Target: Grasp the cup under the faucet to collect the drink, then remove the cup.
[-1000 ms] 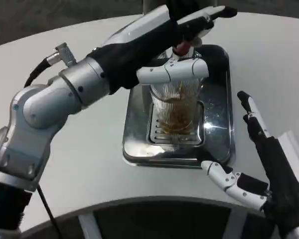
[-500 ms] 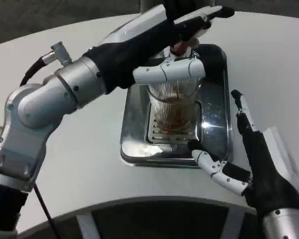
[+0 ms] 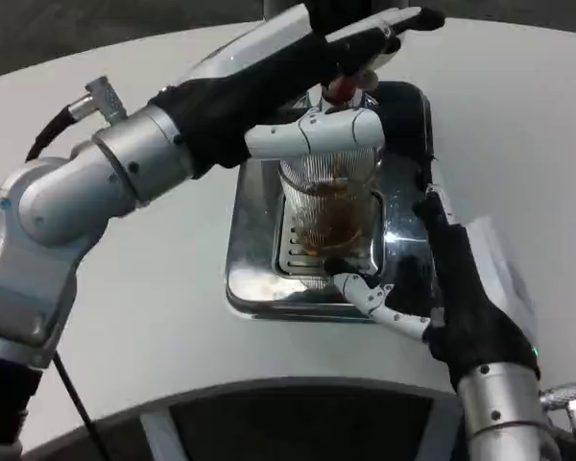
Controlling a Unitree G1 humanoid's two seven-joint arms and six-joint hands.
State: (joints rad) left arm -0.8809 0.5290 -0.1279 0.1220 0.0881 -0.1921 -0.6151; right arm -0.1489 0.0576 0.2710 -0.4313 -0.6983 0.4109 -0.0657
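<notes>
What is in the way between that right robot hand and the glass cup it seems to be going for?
Nothing visible. The right robot hand sits open beside the ribbed glass cup on the metal drip tray, with only bare tray between them. The left robot hand is up over the cup at the faucet lever, not in that path.
</notes>
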